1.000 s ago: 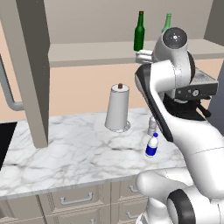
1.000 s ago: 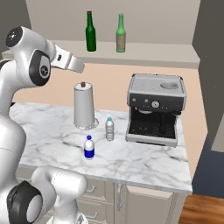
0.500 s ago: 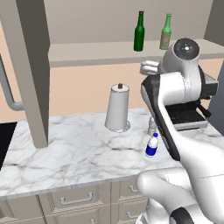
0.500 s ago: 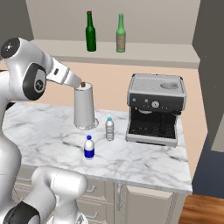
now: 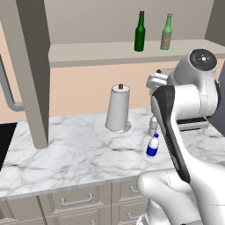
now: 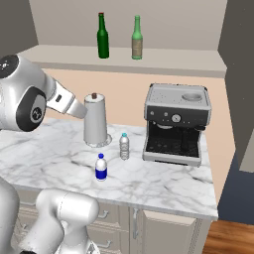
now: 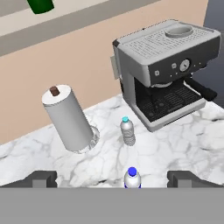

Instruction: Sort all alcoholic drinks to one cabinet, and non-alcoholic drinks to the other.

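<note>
Swinging lower over the last second, the gripper (image 7: 111,179) is hanging jaws spread and empty; the stubby white blue-labelled plastic bottle (image 7: 131,178) is standing upright on the marble counter (image 7: 175,144) (dead ahead, between the fingertips).

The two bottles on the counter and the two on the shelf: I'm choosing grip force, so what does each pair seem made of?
The blue-labelled bottle and the clear bottle look like thin plastic: stubby, ribbed, with screw caps. The dark green bottle and the olive bottle look like glossy tinted glass: slim, long-necked, though the rendering leaves that open.
</note>
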Robot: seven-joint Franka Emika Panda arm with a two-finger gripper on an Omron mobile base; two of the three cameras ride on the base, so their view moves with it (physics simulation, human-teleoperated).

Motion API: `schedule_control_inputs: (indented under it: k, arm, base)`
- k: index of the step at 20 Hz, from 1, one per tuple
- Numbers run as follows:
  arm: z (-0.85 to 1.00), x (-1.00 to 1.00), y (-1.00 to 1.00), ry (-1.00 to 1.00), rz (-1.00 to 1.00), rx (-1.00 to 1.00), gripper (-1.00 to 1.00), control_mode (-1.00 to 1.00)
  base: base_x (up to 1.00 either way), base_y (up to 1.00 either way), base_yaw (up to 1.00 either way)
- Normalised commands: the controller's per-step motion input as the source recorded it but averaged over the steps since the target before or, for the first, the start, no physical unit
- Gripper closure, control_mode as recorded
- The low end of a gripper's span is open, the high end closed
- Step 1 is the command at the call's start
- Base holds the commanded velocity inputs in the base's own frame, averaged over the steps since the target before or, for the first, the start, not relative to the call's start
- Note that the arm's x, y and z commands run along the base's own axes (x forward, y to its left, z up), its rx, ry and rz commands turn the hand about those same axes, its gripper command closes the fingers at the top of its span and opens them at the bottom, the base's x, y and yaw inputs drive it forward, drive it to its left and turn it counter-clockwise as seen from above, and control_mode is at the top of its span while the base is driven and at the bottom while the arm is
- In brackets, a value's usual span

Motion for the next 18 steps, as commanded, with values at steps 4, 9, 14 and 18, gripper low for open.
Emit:
schedule_control_inputs:
  k: [4,9,14,18]
  arm:
    - [-0.21,-0.44,0.00,0.06,0.03,0.02,-1.00,-1.00]
    - [-0.22,-0.37,0.00,0.07,0.04,0.00,-1.00,-1.00]
    - [-0.25,-0.26,0.00,0.06,0.06,0.00,-1.00,-1.00]
    - [-0.26,-0.14,0.00,0.07,0.10,0.00,-1.00,-1.00]
  base:
    - [0.00,0.00,0.00]
    - [0.00,0.00,0.00]
    - [0.00,0.00,0.00]
    - [0.00,0.00,0.00]
